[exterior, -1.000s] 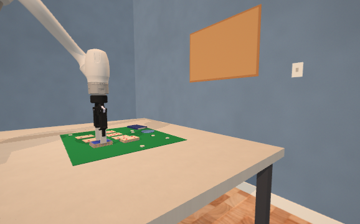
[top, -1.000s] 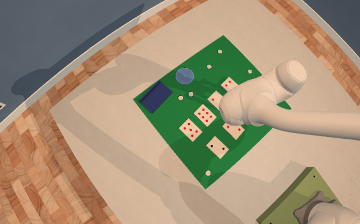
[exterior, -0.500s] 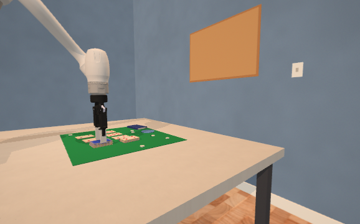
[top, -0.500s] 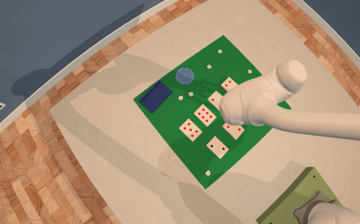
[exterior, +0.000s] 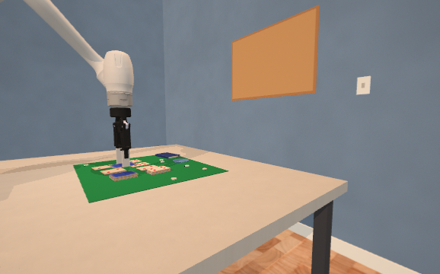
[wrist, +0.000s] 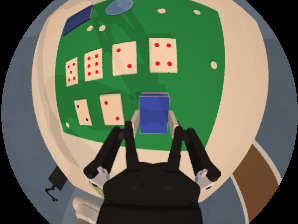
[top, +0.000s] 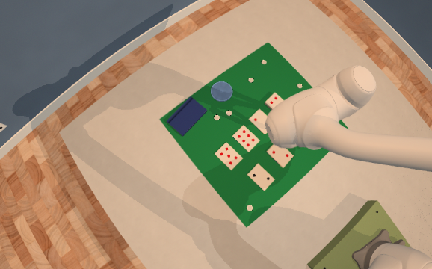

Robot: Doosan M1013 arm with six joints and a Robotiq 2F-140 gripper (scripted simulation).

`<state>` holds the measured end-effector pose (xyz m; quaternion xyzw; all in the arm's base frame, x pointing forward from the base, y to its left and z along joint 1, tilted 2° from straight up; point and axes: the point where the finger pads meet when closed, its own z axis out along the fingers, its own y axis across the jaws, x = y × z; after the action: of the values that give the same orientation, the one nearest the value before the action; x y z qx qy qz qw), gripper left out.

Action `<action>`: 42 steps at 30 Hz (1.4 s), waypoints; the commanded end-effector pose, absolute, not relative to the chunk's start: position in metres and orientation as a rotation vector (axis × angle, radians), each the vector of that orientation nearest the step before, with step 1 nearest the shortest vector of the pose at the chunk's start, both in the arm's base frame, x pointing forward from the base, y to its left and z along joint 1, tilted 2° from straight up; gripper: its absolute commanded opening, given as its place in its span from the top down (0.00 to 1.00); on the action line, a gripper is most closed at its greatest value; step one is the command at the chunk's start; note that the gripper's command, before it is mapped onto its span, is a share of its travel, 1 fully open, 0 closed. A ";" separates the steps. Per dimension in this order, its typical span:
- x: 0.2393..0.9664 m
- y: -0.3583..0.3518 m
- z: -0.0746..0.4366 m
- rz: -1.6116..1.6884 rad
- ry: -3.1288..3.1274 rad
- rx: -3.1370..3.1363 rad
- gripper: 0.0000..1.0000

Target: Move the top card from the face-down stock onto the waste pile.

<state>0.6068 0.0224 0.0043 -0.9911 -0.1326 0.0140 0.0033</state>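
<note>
Fingers of gripper (wrist: 153, 137) clamp 1 blue-backed card (wrist: 153, 112), center of wrist frame, lifted above green mat (wrist: 193, 90); stock (exterior: 123, 175) lower left in ext. view.

I look down past my black two-finger gripper (wrist: 153, 137). Its fingers press on the two side edges of a flat blue-backed plywood card (wrist: 153, 112), and the card sits between them. Under it I see a big green mat (wrist: 200, 90) lying on the pale tan worktop (wrist: 256, 63). Six pale cards with red or black dots lie face up on the mat in two rows. One with four dots (wrist: 162, 54) is straight ahead of the blue card. A card with two dots (wrist: 112, 108) is just beside the blue card. Far off I see a dark blue flat box (wrist: 77, 19) and a round grey-blue disc (wrist: 120, 6). Small white dots (wrist: 213, 66) sit on the mat too.
</note>
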 end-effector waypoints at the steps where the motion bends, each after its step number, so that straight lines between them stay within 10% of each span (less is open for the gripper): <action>1: 0.607 0.022 0.010 0.044 -0.416 -3.107 0.57; 42: 0.573 0.126 0.012 0.043 -0.489 -3.095 0.57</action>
<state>0.5768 0.1135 0.0112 -0.9881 -0.1534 0.0140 0.0039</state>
